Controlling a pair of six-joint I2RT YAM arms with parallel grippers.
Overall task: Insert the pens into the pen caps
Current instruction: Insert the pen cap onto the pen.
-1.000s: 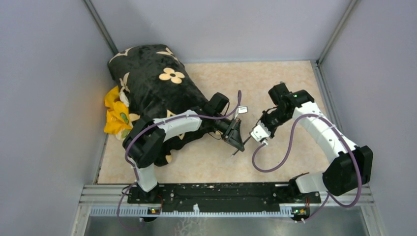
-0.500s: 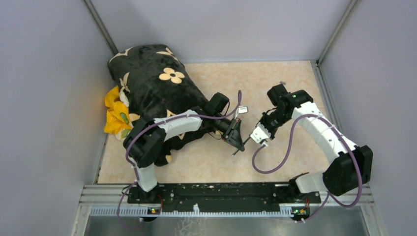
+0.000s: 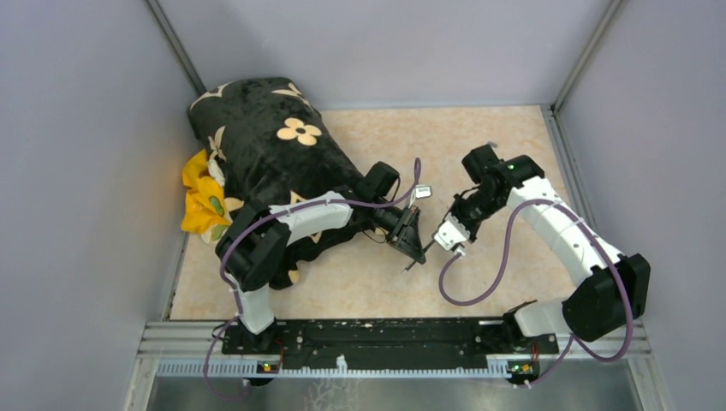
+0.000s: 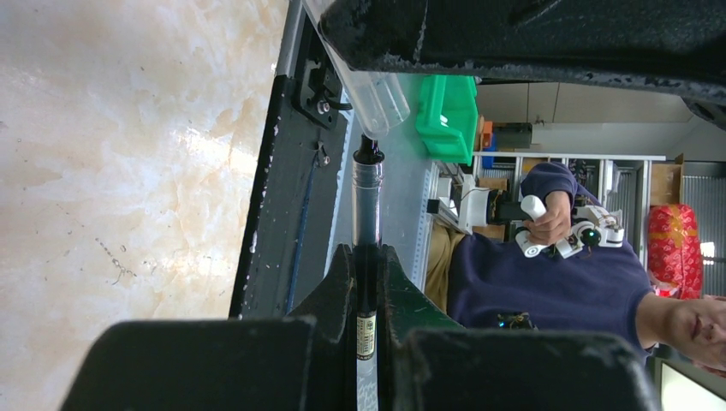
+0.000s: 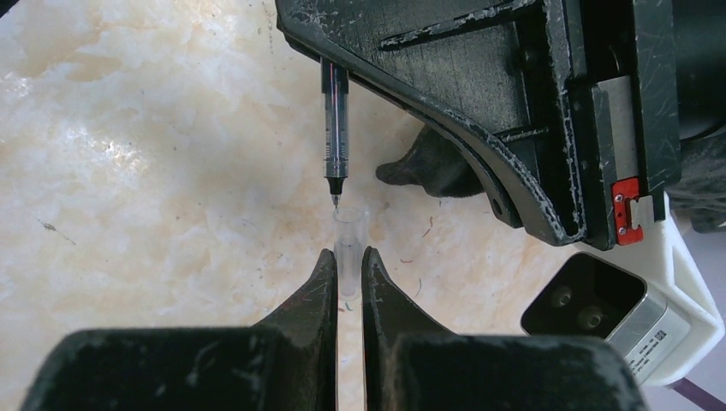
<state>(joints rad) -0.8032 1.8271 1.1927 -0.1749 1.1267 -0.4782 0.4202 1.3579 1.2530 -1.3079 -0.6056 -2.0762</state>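
Clear plastic makes the little cap [image 5: 350,244] hard to see. It is pinched tight in the right hand [image 5: 347,261], with its open mouth sticking out past the fingertips. The left hand [image 4: 366,257] is clenched on the thin dark pen [image 5: 335,128], and the pen's point pokes out toward the cap. Pen and cap meet in the air over the middle of the counter [image 3: 505,154]. The tip sits right at the rim of the cap's mouth. I think it is not inside yet.

Here is what could go wrong. The tip looks a little off to one side of the hole. From the left wrist view, the cap also looks tilted against the pen. If the hands push together like this, the tip could bump the rim and not slide in. Then the cap could twist or pop out of the right hand. The pen is thin and smooth, so it could slip backward in the left hand.

The left arm reaches out from the left side, and its hand points at the right hand. The right arm bends round from the right edge, and its hand points back the other way. The two hands are nose to nose, very near each other.

A black cushion [image 3: 265,145] with cream flowers and a yellow cloth [image 3: 201,201] lie along the left edge, off to the side of the hands.
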